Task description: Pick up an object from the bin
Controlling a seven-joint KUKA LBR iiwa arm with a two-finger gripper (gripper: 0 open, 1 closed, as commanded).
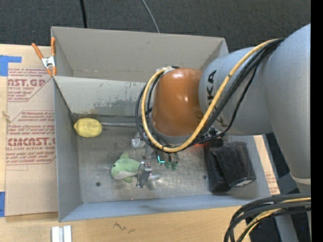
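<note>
My gripper (145, 178) is low over the bin floor near the front middle, under the orange wrist cover. A pale green soft toy (122, 168) lies right at its left side, touching or nearly touching the fingers. A yellow lumpy ball (88, 127) rests against the left wall, well away from the gripper. A black rectangular block (229, 168) lies at the right end of the bin.
The arm and its cables cover the bin's middle and right. Bare floor lies between the yellow ball and the green toy, and along the front wall.
</note>
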